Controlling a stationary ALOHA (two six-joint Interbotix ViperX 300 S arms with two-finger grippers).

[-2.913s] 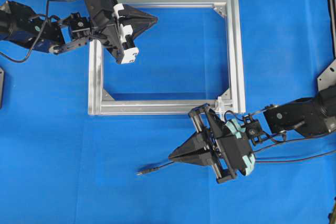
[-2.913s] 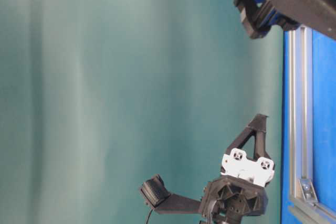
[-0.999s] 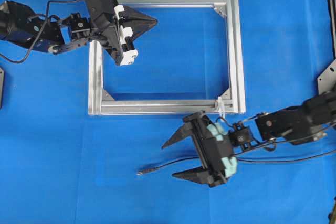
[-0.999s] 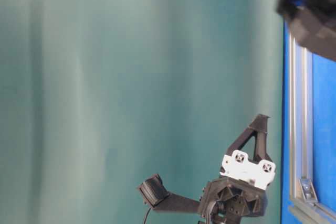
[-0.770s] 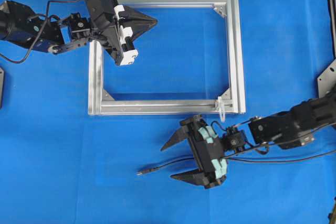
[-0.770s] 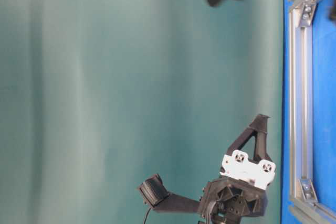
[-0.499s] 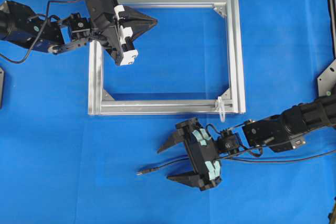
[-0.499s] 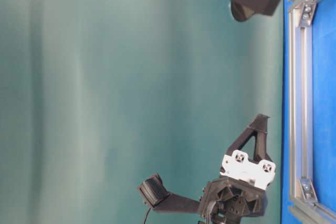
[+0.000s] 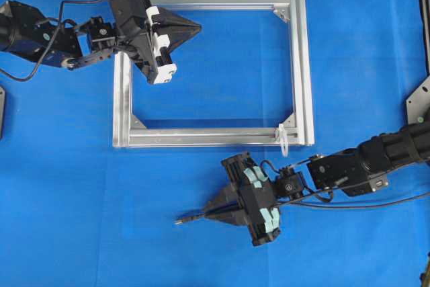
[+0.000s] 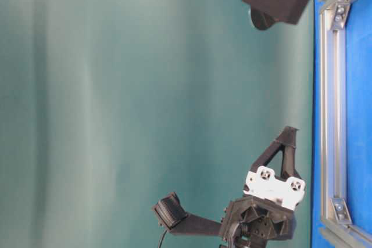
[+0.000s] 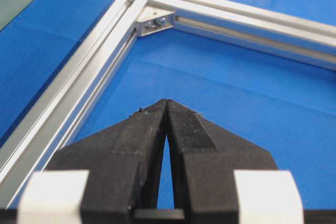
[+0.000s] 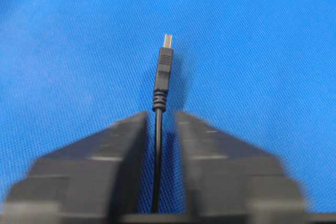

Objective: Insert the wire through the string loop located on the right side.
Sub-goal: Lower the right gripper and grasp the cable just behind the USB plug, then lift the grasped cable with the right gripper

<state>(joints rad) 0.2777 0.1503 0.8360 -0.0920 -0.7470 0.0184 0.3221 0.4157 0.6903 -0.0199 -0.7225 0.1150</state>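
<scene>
The wire (image 12: pixel 157 145) lies on the blue mat (image 9: pixel 80 199) near its front edge, running straight between the fingers of the right gripper (image 9: pixel 209 212) — the plug tip (image 9: pixel 180 220) pokes out just past the fingertips. The jaws stand nearly closed around the wire, a thin gap visible on each side in the wrist view; whether they pinch it I cannot tell. The loop (image 9: pixel 284 139) hangs at the frame's (image 9: pixel 215 138) front right corner, behind the gripper. The left gripper (image 9: pixel 196 27) is closed and empty, over the frame's far left corner.
</scene>
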